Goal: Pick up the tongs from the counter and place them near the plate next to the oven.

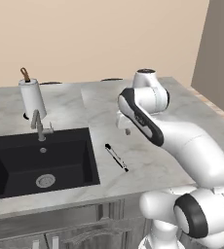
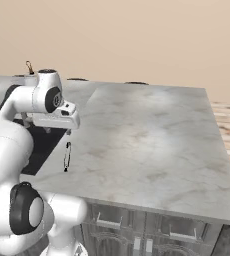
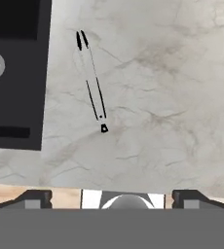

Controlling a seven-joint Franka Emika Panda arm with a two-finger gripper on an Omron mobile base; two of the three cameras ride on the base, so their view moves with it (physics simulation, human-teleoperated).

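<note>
Plain kitchen corner in soft, even light

A beige wall point(image 1: 99, 34) is running behind the marbled table point(image 2: 152, 145), dark grey cabinet fronts point(image 2: 152, 230) are sitting beneath it, and wooden floor point(image 2: 229, 117) is showing at right.

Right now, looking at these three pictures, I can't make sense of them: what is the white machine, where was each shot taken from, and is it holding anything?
The white machine is a jointed robot arm standing in front of a kitchen counter. Two pictures come from cameras behind it, one over its left side and one over its right, so they show the same scene from two angles. The third comes from a camera on the arm's end, looking down past the tool; the two dark stubs at the bottom are its fingertips, standing wide apart.

On the marbled counter lie thin silver tongs with black tips, just beside a black sink with a grey tap. Behind the sink stands a roll of paper towel.

The tool holds nothing: it hangs above the counter, and the tongs lie flat below, untouched.
</note>
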